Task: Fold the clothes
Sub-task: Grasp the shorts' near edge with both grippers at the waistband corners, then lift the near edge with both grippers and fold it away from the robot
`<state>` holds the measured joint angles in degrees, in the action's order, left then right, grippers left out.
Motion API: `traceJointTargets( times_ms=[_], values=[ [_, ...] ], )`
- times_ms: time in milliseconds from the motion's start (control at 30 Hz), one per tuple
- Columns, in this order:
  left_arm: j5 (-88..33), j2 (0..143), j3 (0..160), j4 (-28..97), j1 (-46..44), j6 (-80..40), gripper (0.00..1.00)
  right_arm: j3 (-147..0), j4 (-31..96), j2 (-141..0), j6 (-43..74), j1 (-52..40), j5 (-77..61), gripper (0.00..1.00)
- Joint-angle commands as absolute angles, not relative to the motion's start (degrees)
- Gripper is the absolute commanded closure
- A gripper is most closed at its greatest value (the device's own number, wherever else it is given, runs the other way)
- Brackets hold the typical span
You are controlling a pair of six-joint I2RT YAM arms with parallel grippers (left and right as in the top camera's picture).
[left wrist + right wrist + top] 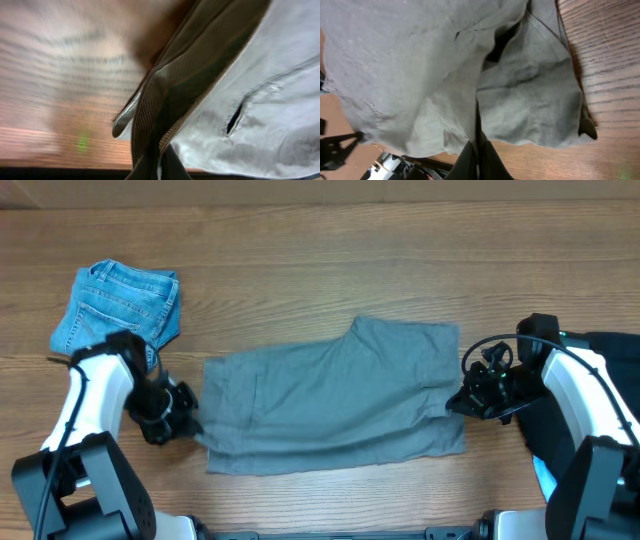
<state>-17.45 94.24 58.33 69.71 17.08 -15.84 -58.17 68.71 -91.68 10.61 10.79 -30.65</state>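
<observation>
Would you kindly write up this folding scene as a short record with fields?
garment in work: plain grey cotton shorts, spread mostly flat at mid-table
left gripper: shut on the shorts' left edge
right gripper: shut on the shorts' right edge
other garment: folded denim-blue piece, far left, apart from the shorts
surface: wooden table

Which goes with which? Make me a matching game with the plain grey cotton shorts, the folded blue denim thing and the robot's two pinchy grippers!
Things:
1. plain grey cotton shorts
2. folded blue denim garment
3. left gripper
4. right gripper

Place or state:
a. lying at the far left of the wooden table
b. shut on the shorts' leg end
c. spread out in the middle
d. shut on the shorts' ribbed waistband

Pairs: 1-c, 2-a, 3-d, 4-b
</observation>
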Motion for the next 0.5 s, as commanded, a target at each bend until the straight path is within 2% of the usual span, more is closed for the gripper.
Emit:
traceJointTargets(
  times_ms=[0, 300, 467],
  values=[
    [-18.1, 92.1, 64.9, 70.7, 17.9, -10.9, 0.96, -61.2, 70.0, -86.3, 10.0, 10.7, -30.6, 0.96],
    [-19.6, 88.2, 70.3, 72.1, 17.9, -6.0, 0.96, -71.2, 80.6, -75.5, 13.1, 10.7, -30.4, 0.96],
    [-19.6, 81.3, 73.0, 74.5, 18.1, -3.7, 0.96, -75.7, 86.4, -73.2, 15.1, 10.6, -29.2, 0.96]
  ],
)
